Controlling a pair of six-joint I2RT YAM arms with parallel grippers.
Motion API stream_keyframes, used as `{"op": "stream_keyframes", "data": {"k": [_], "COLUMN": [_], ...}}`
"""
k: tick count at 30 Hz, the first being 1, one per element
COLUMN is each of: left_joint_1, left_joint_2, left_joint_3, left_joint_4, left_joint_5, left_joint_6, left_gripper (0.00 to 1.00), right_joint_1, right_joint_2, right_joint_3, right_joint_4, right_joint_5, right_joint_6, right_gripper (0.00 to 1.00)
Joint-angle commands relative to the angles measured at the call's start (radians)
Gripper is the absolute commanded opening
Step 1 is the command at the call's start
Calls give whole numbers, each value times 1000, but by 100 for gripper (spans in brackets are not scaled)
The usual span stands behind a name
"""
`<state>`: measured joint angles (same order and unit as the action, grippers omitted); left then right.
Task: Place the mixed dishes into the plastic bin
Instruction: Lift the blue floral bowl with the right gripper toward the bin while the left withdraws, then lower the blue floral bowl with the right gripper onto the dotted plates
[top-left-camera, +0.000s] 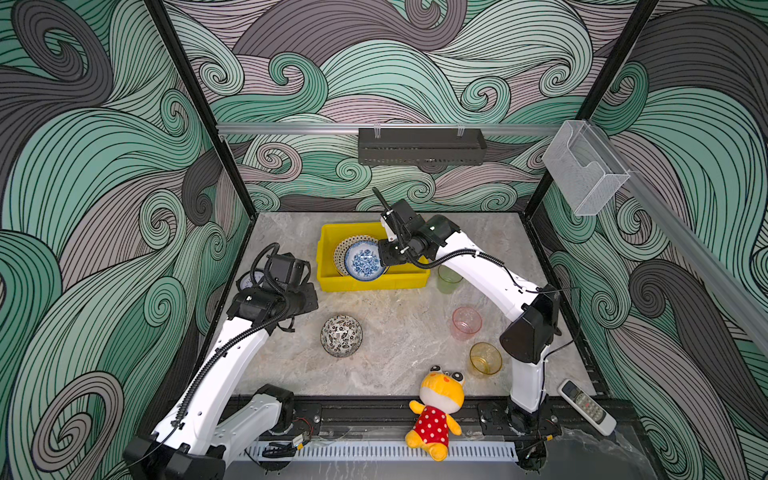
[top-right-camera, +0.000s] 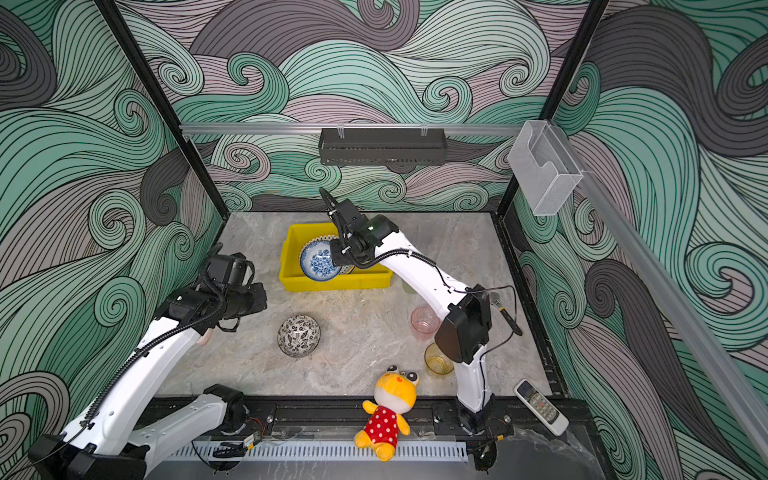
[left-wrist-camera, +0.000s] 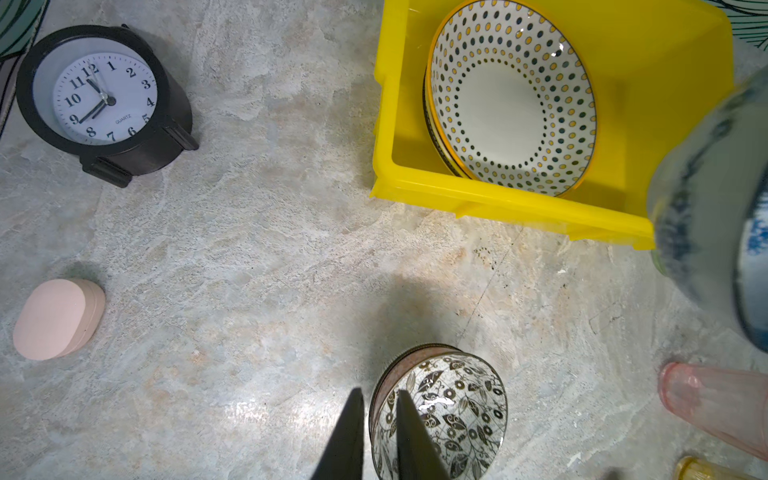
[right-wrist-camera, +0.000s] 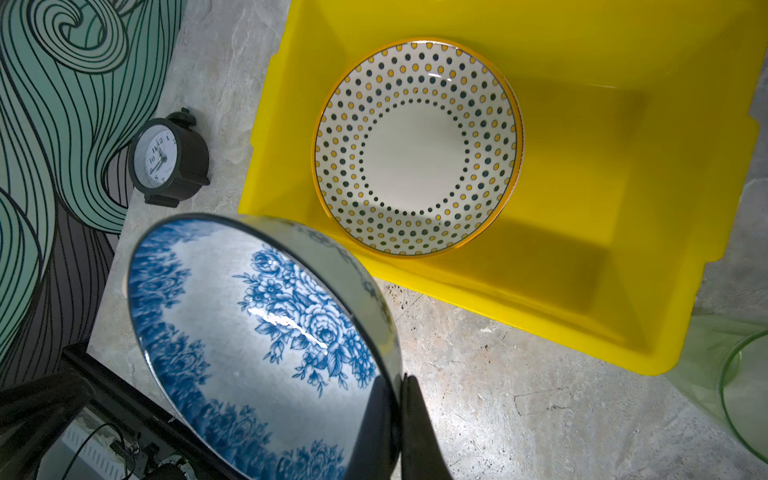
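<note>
My right gripper (right-wrist-camera: 401, 380) is shut on the rim of a blue floral bowl (right-wrist-camera: 257, 340), holding it tilted over the front of the yellow plastic bin (top-left-camera: 374, 284). Inside the bin a dotted plate (right-wrist-camera: 415, 145) lies on top of another plate's edge. A black-white bowl (top-left-camera: 341, 336) stands on the table left of centre. In the left wrist view my left gripper (left-wrist-camera: 379, 391) hangs above that bowl (left-wrist-camera: 449, 411), its jaws a narrow gap apart with nothing held. Green (top-left-camera: 449, 279), pink (top-left-camera: 466, 322) and amber (top-left-camera: 485, 359) cups stand on the right.
A round black clock (left-wrist-camera: 99, 99) and a pink oval pad (left-wrist-camera: 58, 318) lie near the left wall. A yellow plush toy (top-left-camera: 436, 409) and a remote (top-left-camera: 586, 407) sit at the front edge. A dark tray (top-left-camera: 422, 145) and a clear box (top-left-camera: 582, 166) hang on the walls.
</note>
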<state>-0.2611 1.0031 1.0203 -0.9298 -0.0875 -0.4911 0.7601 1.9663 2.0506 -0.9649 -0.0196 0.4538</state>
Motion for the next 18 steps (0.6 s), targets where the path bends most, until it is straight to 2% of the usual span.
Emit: {"op": "stream_keyframes", "data": {"k": [1,18], "left_joint_1": [28,108], "left_joint_2": [35,183], "left_joint_3": [43,86], "left_joint_4": [19,78], "left_joint_5": [37,112], "left_joint_6": [32,90], "left_gripper": [19,20], "right_joint_1": [-27,-146], "right_joint_2": [44,328], "right_joint_3": [56,340], "right_joint_4": [27,32], "right_joint_5": [-40,-162], "right_joint_6": [4,33], "right_gripper": [0,0]}}
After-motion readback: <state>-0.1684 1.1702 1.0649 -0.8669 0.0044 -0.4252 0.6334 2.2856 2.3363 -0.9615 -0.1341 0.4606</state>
